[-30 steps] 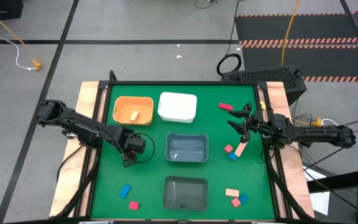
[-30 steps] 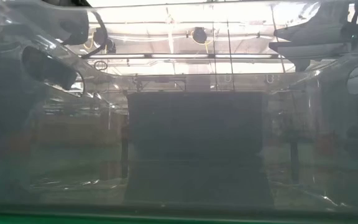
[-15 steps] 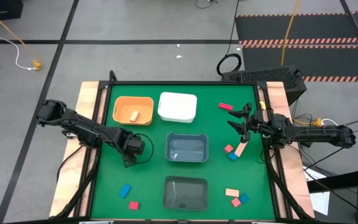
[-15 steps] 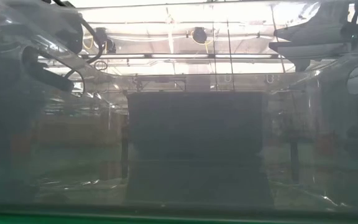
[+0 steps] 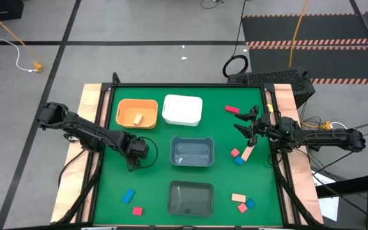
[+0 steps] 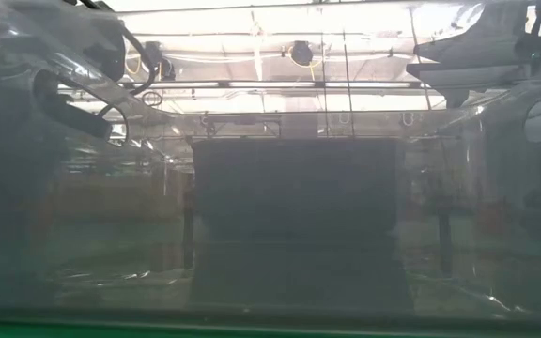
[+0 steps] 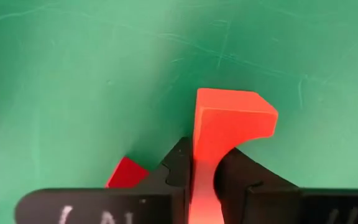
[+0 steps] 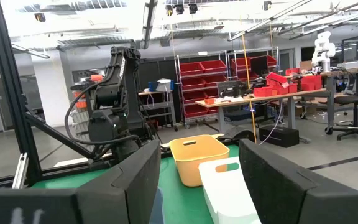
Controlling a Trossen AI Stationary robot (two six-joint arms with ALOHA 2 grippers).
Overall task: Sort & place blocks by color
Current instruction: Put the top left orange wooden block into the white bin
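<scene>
My left gripper points down at the left part of the green mat, shut on a red block; the gripper hides the block in the high view. A second red piece shows beside one finger. My right gripper hovers open at the mat's right side, touching nothing. Near it lie a red block, a pink block, a tan bar and a blue block. A tan block lies in the orange bin. My left gripper pinches the red block between its two fingers, on two opposite sides. The fingers come from above, pointing down. The block's end sticks out past the fingertips toward the mat; whether it rests on the mat I cannot tell.
A white bin stands beside the orange one; a grey bin and a dark clear bin stand in the mat's middle. Blue and pink blocks lie near left; tan, pink and blue near right.
My left arm shifted a little over the mat's left part early in the second, then held still. My right arm and the blocks on the mat have stayed where they were.
</scene>
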